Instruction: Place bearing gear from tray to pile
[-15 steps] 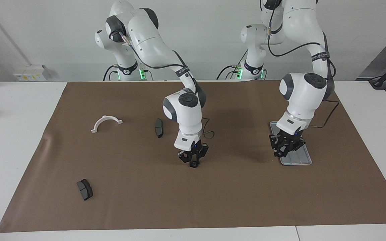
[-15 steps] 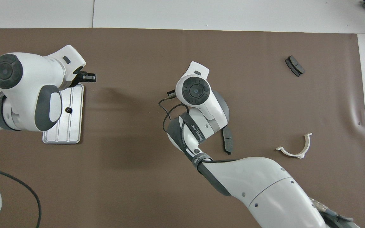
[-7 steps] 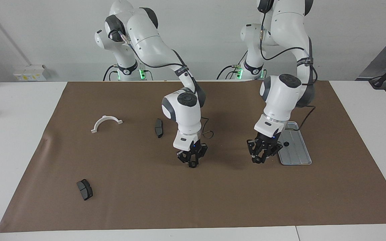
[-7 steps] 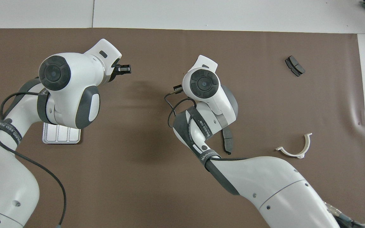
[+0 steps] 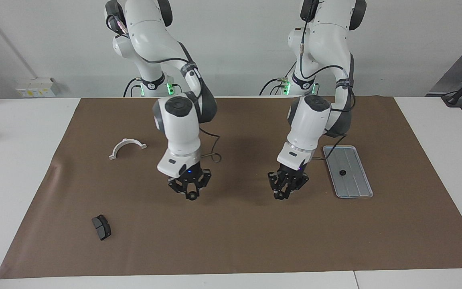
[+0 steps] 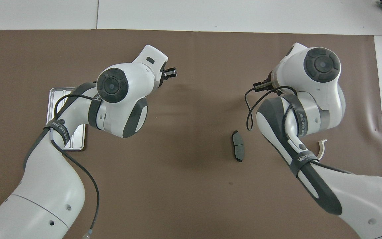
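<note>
The tray (image 5: 356,185) lies on the brown mat (image 5: 231,241) toward the left arm's end of the table, its long sides running away from the robots. One small black gear (image 5: 342,172) sits on it, about at the middle of its length, clear of the rim.

The left gripper (image 5: 284,192) hangs low over bare mat well clear of the tray, on the side toward the right arm's end of the table. It touches neither tray nor gear. Its jaws stand narrow, and I cannot tell whether they are fully closed or pinch something small.

The right gripper (image 5: 191,194) hangs low over the mat, well apart from the tray and farther toward the right arm's end than the left gripper. It too looks narrow. A dark rounded shape shows at its tip, but whether that is a held part or the tips themselves cannot be told.

The pile lies scattered well away from the tray, toward the right arm's end. The white bracket (image 5: 126,145) rests about level with the tray's nearer end. One pad (image 6: 238,146) lies between tray and bracket, also level with that end. The other pad (image 5: 101,227) lies farther from the robots than the tray.
</note>
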Controlling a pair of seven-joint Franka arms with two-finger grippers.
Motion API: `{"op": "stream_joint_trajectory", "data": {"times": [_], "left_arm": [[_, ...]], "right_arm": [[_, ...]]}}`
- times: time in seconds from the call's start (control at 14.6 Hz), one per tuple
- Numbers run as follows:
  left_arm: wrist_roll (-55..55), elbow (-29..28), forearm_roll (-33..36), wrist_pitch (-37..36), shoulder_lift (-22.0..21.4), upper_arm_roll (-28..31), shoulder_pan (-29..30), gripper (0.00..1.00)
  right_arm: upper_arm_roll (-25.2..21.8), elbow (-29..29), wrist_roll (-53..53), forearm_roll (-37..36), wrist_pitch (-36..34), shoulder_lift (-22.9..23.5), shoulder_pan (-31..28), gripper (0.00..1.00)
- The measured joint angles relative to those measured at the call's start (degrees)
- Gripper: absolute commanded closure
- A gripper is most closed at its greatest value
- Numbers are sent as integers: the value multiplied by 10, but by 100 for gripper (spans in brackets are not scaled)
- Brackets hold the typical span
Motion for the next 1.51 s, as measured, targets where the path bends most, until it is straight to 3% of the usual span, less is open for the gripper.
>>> {"op": "stream_joint_trajectory", "data": {"times": [0.41,0.75,0.82,0.89,0.96,1.03,1.51], "left_arm": [[-56,39,0,46,43,0,-39,100],[-78,40,0,68,51,0,-48,100],[-79,40,0,70,51,0,-53,76],[-81,40,0,70,52,0,-59,28],[-84,39,0,70,53,0,-65,0],[-90,39,0,70,54,0,-71,0],[-104,38,0,52,53,10,-81,0]], "right_arm": [[1,-155,-66,21,94,-35,-69,100],[1,-167,-109,21,128,-35,-126,100],[1,-169,-112,22,128,-35,-131,100],[1,-172,-112,22,129,-35,-132,85],[2,-175,-112,22,129,-35,-132,30],[4,-178,-112,22,129,-34,-132,0],[8,-147,-95,38,139,-34,-109,0]]}}
